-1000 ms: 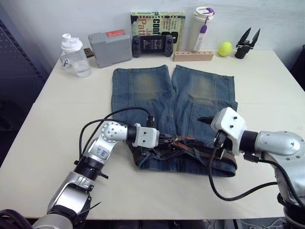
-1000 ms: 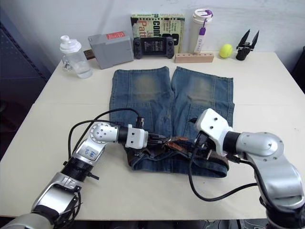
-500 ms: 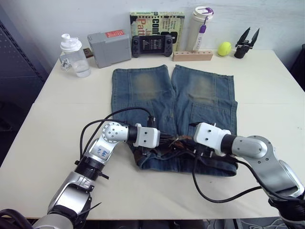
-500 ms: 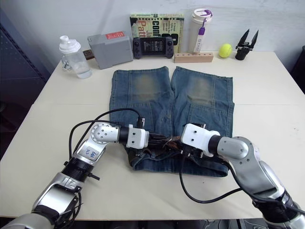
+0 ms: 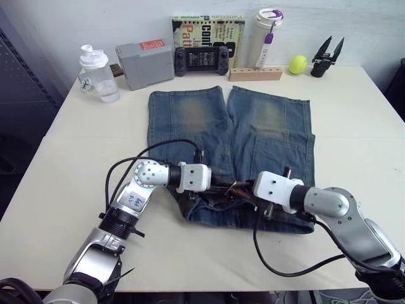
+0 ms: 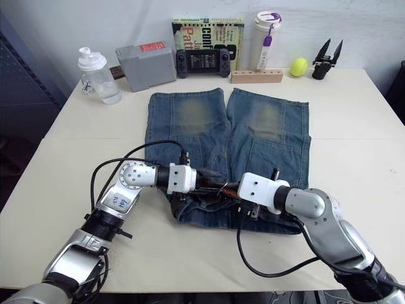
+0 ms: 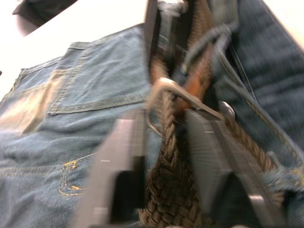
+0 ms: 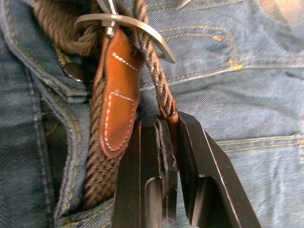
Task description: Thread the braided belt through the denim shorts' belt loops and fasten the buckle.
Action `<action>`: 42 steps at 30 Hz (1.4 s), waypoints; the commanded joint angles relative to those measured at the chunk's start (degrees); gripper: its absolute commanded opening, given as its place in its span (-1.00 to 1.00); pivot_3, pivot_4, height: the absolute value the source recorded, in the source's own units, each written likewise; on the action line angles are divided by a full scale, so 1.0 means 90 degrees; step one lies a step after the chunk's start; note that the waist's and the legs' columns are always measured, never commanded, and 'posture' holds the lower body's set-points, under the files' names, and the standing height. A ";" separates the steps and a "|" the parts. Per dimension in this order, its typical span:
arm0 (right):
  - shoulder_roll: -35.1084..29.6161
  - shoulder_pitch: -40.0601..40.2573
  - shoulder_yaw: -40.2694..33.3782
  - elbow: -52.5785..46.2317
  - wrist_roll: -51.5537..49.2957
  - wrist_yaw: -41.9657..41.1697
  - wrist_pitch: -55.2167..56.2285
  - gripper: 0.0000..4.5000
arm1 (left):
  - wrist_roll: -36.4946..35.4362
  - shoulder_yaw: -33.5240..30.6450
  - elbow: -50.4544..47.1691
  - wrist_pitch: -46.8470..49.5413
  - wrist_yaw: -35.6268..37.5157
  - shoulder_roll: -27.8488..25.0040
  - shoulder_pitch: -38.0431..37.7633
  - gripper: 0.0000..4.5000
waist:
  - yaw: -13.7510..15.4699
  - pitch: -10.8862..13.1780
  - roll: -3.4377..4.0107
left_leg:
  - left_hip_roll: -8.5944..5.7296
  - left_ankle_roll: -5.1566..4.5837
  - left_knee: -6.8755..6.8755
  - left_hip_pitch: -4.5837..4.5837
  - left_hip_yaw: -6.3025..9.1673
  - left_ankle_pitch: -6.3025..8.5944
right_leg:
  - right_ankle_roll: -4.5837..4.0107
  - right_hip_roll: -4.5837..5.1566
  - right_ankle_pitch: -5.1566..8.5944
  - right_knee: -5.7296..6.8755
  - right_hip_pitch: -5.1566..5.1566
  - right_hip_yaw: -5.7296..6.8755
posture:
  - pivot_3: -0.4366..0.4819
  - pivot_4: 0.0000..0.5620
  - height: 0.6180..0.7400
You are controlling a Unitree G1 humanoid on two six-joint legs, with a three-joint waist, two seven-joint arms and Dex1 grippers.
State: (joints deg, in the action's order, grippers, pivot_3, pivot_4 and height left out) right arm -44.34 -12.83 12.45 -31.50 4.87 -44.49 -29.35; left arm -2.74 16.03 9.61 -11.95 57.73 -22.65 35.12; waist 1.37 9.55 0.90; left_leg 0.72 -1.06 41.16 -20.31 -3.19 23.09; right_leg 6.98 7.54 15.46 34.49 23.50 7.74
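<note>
**Belt at the buckle, right claw clamped**

I have the belt (image 8: 102, 190) along the waistband of the shorts (image 5: 228, 126), near the bench (image 5: 76, 209) front edge. My right claw (image 8: 165, 142) is clenched on the strand passing through the buckle (image 8: 124, 24), probably to feed it. My left claw (image 7: 164, 137) is opening around the belt just behind the buckle, letting it go. Open bench lies on both sides of the shorts.

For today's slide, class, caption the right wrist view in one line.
Right pincer pinching the dark-brown braided belt just past its silver-grey metal buckle, over faded blue denim shorts.
</note>
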 commanded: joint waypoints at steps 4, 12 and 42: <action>0.0121 0.0080 -0.0110 -0.0319 0.0143 0.0278 0.0005 -1.00 | -0.1636 -0.1165 -0.1713 0.2280 0.0000 -0.0686 -0.0696 0.98 | -0.0022 0.0000 0.0000 | 0.0007 0.0001 -0.0007 0.0002 0.0009 0.0000 | -0.0001 -0.0003 0.0000 0.0000 0.0004 -0.0002 | -0.05 -0.47 0.76; 0.0241 0.0267 -0.0210 -0.0432 0.0140 0.0483 0.0061 -1.00 | -0.3100 -0.2304 -0.2477 0.4102 -0.0356 -0.1093 -0.1448 0.44 | 0.0012 0.0000 -0.0001 | 0.0001 0.0001 -0.0002 0.0000 0.0057 0.0000 | 0.0000 0.0004 0.0000 -0.0004 -0.0001 -0.0003 | -0.05 -0.47 0.76; -0.0727 0.4419 -0.4576 0.1353 0.0151 -0.0150 0.3454 -1.00 | -0.0626 -0.0236 -0.1743 0.2011 0.0117 -0.1902 -0.2554 -0.98 | 0.0007 -0.0006 0.0000 | 0.0000 -0.0002 -0.0033 0.0072 -0.0031 0.0002 | 0.0000 0.0000 0.0000 -0.0022 -0.0058 -0.0029 | -0.05 -0.47 0.76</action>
State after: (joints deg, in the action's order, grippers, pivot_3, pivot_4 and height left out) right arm -49.75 26.78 -25.19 -22.60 4.11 -47.39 -0.16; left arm -11.28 12.18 -8.09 6.03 57.90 -38.79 13.84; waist 1.43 9.50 0.90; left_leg 0.75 -1.09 40.60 -19.17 -3.51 23.11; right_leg 6.96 7.53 15.48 34.10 22.55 7.47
